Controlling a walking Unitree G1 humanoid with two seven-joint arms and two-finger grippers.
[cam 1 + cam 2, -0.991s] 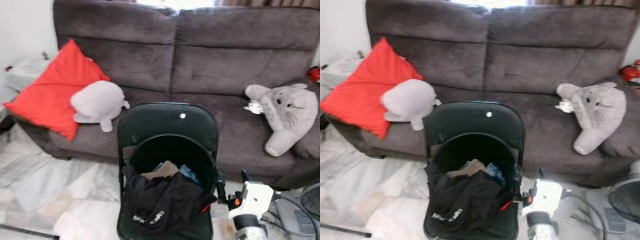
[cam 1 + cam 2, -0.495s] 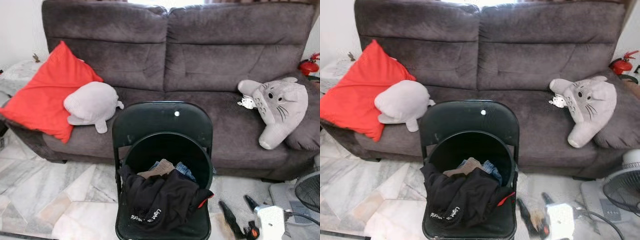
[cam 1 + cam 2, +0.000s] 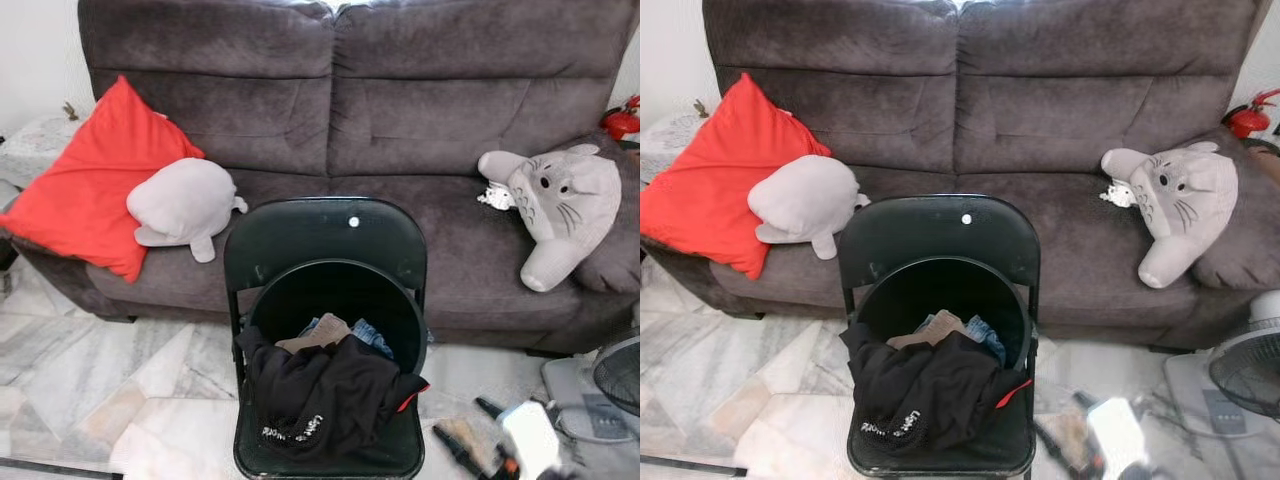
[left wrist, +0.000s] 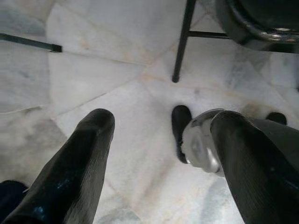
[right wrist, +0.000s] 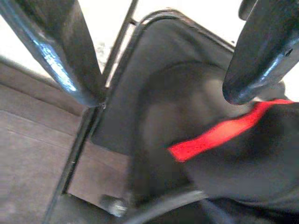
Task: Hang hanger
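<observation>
A black folding chair [image 3: 320, 235] stands in front of the sofa with a round black basket [image 3: 335, 290] of clothes on its seat. A black garment [image 3: 320, 395] with red trim [image 5: 210, 137] is draped over the basket's front rim. My right gripper [image 3: 468, 432] hangs well above the floor, to the right of the chair's seat, blurred, its two fingers apart. In the right wrist view the right gripper [image 5: 163, 93] is open, looking at the chair's side and the garment. My left gripper [image 4: 161, 121] is open over the marble floor, near a chair leg [image 4: 182, 42].
Behind the chair is a dark grey sofa [image 3: 400, 120] with a red cushion [image 3: 90, 190], a grey plush [image 3: 185, 200] and a grey cat-like plush [image 3: 560, 195]. A fan [image 3: 620, 375] stands on the floor at the right. A black rod [image 3: 50, 467] lies on the floor at the lower left.
My right gripper has drawn away from the chair's right edge and dropped toward the floor. The camera has shifted slightly; the chair and clothes stay put.
</observation>
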